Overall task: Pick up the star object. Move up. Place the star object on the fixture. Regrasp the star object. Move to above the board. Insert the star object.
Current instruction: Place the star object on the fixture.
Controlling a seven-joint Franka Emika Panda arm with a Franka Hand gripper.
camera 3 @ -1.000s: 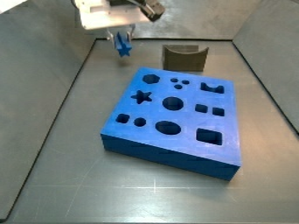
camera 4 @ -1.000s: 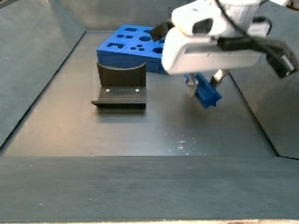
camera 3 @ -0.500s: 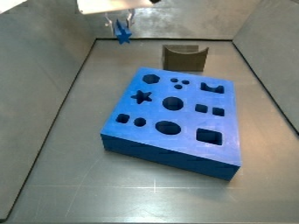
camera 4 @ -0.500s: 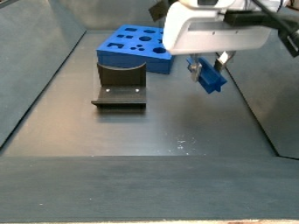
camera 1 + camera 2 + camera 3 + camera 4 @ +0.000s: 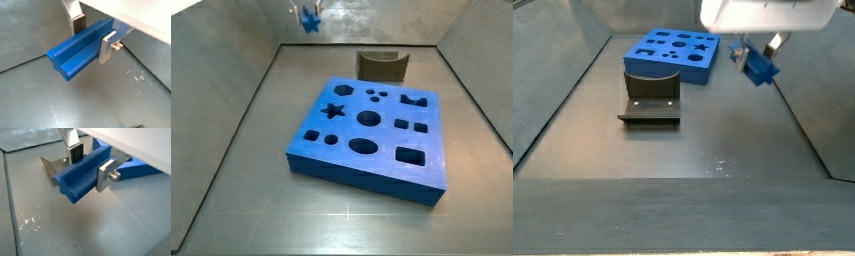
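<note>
My gripper (image 5: 92, 37) is shut on the star object (image 5: 80, 50), a blue peg with ridged sides, held crosswise between the silver fingers (image 5: 107, 49). In both wrist views the peg (image 5: 79, 182) sticks out well past the pads. In a side view the star object (image 5: 309, 17) hangs high near the back wall, and only the tip of the gripper (image 5: 309, 8) shows. The gripper (image 5: 756, 55) is well above the floor, to one side of the board (image 5: 663, 70). The fixture (image 5: 649, 100) stands on the floor, apart from the peg.
The blue board (image 5: 331, 162) lies mid-floor with star, round, oval and square holes. The dark fixture (image 5: 382, 65) stands just behind it. Grey walls enclose the floor on all sides. A wrist view shows the fixture (image 5: 48, 164) and a corner of the board (image 5: 141, 168) below.
The gripper has risen straight up with the star object still in it, and most of its white body has left both side views. The board and the fixture have not moved.
</note>
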